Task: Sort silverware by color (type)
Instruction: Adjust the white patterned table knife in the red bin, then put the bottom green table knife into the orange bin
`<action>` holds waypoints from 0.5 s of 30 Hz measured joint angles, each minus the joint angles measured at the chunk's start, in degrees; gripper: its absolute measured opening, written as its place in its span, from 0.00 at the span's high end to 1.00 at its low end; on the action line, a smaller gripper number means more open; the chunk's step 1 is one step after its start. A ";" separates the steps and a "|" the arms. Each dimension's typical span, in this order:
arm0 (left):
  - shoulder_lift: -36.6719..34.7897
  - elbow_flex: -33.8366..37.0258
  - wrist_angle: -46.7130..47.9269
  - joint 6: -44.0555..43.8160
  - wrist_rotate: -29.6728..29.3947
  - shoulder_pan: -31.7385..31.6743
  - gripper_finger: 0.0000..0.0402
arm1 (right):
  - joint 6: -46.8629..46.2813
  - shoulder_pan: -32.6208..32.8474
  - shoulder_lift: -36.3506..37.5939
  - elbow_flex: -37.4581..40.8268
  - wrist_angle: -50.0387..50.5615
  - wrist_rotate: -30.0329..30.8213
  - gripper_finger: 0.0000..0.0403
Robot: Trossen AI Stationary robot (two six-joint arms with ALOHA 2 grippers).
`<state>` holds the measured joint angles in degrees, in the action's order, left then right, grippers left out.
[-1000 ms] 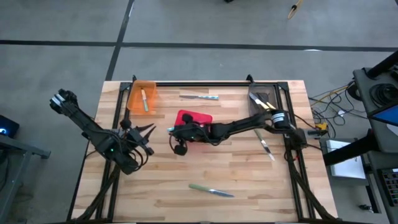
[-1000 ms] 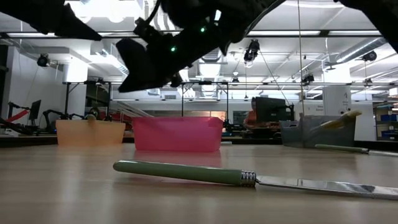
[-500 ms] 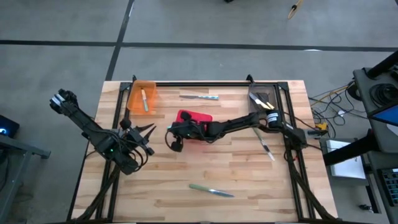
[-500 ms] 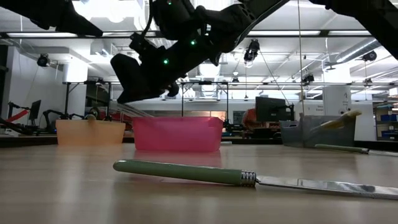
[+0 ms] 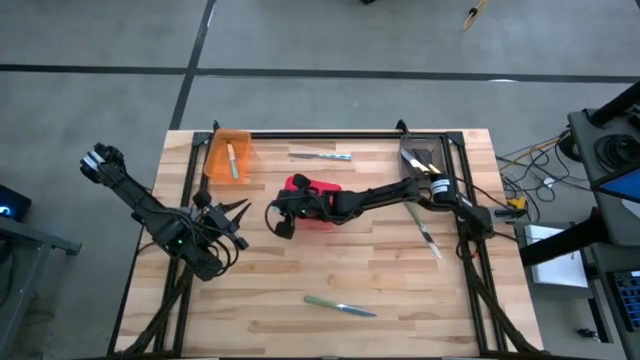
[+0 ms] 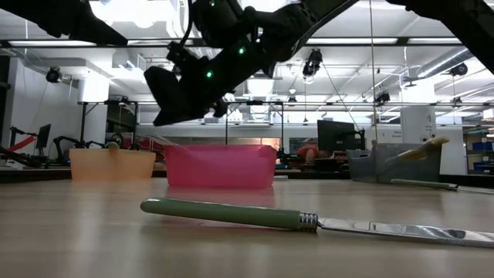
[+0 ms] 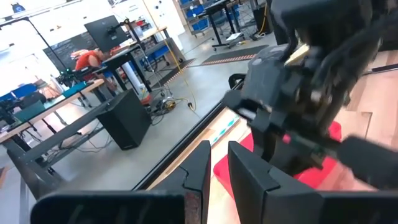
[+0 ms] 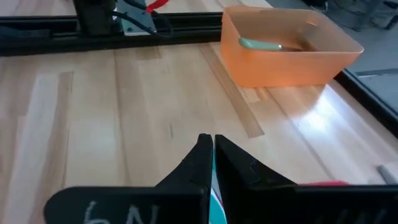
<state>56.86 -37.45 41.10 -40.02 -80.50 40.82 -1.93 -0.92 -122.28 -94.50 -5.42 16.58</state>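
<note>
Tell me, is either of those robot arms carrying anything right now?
Yes. The right gripper, near the red bin, pinches a slim light-blue-handled utensil; only its handle shows, so the exact place cannot be told. The left gripper holds nothing.

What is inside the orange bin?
In the orange bin lies one utensil with a green handle. The bin's near wall covers part of its floor in the right wrist view.

matt wooden table point(image 5: 400, 290); translucent plastic bins point(image 5: 230, 152)

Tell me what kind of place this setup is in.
Probably a robotics lab or workshop: ceiling light strips, workbenches with monitors behind the wooden table, and cables running across the grey floor.
</note>
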 joint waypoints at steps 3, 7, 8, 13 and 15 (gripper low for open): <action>0.02 0.00 -0.03 -0.70 0.02 0.00 0.91 | 0.52 0.61 2.77 0.00 3.56 0.06 0.98; 0.04 0.02 -1.06 -1.12 0.49 0.00 0.91 | 2.35 1.59 6.42 0.15 9.62 0.07 0.98; 0.04 0.02 -1.47 -1.15 0.54 0.00 0.91 | 2.60 1.76 7.40 0.30 10.92 0.04 0.98; 0.04 0.02 -3.92 -1.26 2.47 -0.02 0.91 | 3.30 2.18 11.86 2.31 15.72 0.01 0.98; 0.05 0.11 -4.97 -1.42 4.33 -0.02 0.91 | 3.33 2.16 13.61 3.02 18.19 0.02 0.98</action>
<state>56.91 -37.34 36.13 -41.43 -76.18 40.80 1.39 1.23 -108.67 -91.48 12.77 16.59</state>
